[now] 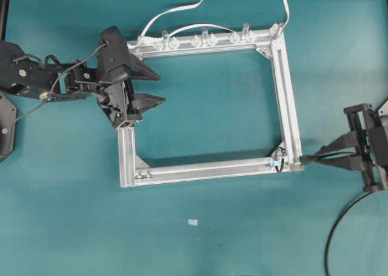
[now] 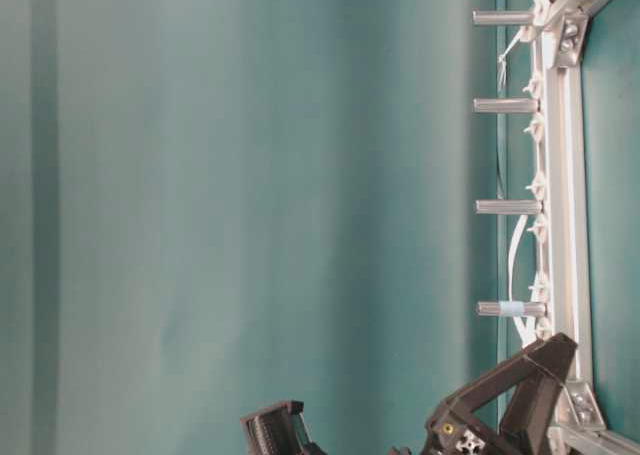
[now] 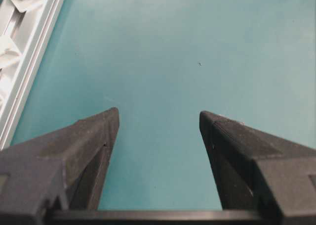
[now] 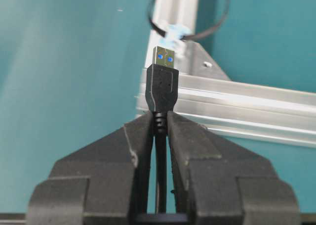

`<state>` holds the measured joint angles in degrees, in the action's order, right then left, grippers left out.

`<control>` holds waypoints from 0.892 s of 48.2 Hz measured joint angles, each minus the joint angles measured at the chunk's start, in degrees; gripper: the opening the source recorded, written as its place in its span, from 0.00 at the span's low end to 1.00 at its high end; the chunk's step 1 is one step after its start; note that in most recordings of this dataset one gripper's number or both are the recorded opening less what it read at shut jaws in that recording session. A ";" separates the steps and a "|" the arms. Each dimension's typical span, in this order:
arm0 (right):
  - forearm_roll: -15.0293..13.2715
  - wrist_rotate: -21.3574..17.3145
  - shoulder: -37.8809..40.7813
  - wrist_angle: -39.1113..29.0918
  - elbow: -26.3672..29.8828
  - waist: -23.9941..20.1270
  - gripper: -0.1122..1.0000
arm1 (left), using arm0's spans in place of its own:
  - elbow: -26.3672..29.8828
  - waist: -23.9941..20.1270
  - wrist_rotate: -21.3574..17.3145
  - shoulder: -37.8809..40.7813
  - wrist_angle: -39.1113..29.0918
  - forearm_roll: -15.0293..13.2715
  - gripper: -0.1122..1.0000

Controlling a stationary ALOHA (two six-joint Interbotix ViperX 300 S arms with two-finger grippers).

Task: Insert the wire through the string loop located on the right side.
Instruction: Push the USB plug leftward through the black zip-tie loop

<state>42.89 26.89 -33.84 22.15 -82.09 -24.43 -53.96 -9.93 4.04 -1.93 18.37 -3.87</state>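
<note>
Right claw (image 4: 159, 123) pinches the wire (image 4: 161, 86) – plug just outside the frame (image 1: 291, 115) corner – left claw (image 1: 159, 88) gapes

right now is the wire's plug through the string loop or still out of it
Out. The right gripper holds the wire just behind its plug, and the metal tip stops short of the string loop ahead on the frame corner.

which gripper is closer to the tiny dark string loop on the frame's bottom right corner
Right. The right gripper, shut on the thin black wire, sits just off the tiny dark string loop at the aluminium frame's corner. The open left gripper hovers far away at the opposite corner.
</note>
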 measured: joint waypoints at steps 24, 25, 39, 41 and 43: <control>-0.09 0.09 -0.09 0.09 0.00 1.23 0.23 | 0.00 0.09 0.09 0.00 0.09 -0.09 0.71; 0.00 0.09 -0.09 0.00 0.00 1.23 0.23 | 0.00 0.09 0.00 0.00 0.00 0.00 0.71; -0.09 0.09 -0.09 0.00 0.00 1.23 0.23 | 0.00 0.09 0.09 0.00 0.00 0.00 0.71; -0.09 0.09 -0.09 0.09 0.00 1.23 0.23 | 0.00 0.09 0.09 0.09 0.00 0.00 0.71; -0.09 0.09 -0.09 0.09 0.00 1.23 0.23 | 0.00 0.09 0.00 0.00 0.00 0.00 0.71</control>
<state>42.80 26.98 -33.93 22.24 -82.09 -23.20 -53.96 -9.84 4.04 -1.93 18.37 -3.87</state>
